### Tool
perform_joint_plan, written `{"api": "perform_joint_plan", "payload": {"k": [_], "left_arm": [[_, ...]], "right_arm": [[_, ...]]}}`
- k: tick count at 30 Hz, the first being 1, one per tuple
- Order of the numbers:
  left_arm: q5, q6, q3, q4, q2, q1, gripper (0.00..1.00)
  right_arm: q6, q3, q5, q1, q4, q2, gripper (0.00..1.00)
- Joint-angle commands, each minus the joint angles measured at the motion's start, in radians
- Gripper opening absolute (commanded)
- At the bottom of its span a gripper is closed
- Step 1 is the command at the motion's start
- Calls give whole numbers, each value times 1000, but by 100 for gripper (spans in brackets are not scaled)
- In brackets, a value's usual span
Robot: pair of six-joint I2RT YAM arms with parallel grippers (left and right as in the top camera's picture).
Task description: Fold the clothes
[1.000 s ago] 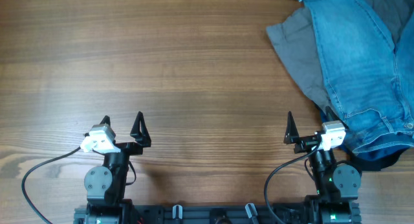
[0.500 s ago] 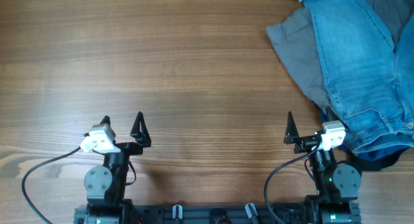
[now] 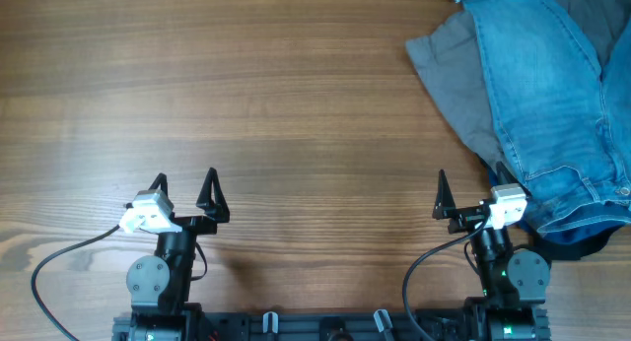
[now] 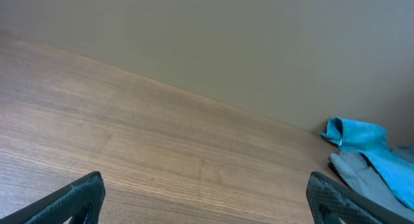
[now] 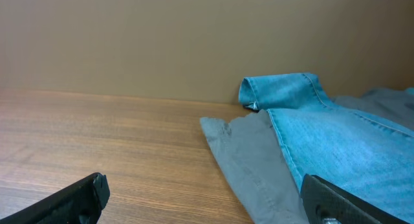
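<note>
The jeans [image 3: 552, 95] run off the overhead view's top and right edges, hiding much of the grey garment [image 3: 446, 67].

Bare wood runs across the left and middle of the tabletop [image 3: 246, 95], from near edge to far, and a tool could pass anywhere there. The right side is blocked. Jeans [image 3: 552, 104] lie heaped over a grey garment [image 3: 449, 70] that spreads leftward, and a dark garment [image 3: 572, 244] pokes out just beside the right tool [image 3: 471, 178], which hovers well above the table.
</note>
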Motion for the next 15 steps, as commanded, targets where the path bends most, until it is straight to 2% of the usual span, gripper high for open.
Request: {"api": "perform_joint_plan", "payload": {"k": [1, 4, 9, 13, 15], "left_arm": [[12, -12, 61, 6, 11, 7, 100], [26, -12, 119, 5, 90, 7, 100], [109, -12, 289, -2, 403, 6, 100], [109, -11, 452, -104, 609, 6, 100], [116, -12, 517, -143, 681, 7, 100]], "right_arm": [[8, -1, 2, 5, 5, -3, 100], [8, -1, 2, 5, 5, -3, 100], [8, -1, -2, 5, 9, -3, 100], [5, -1, 10, 5, 3, -3, 100], [57, 0, 15, 5, 3, -3, 100]]}}
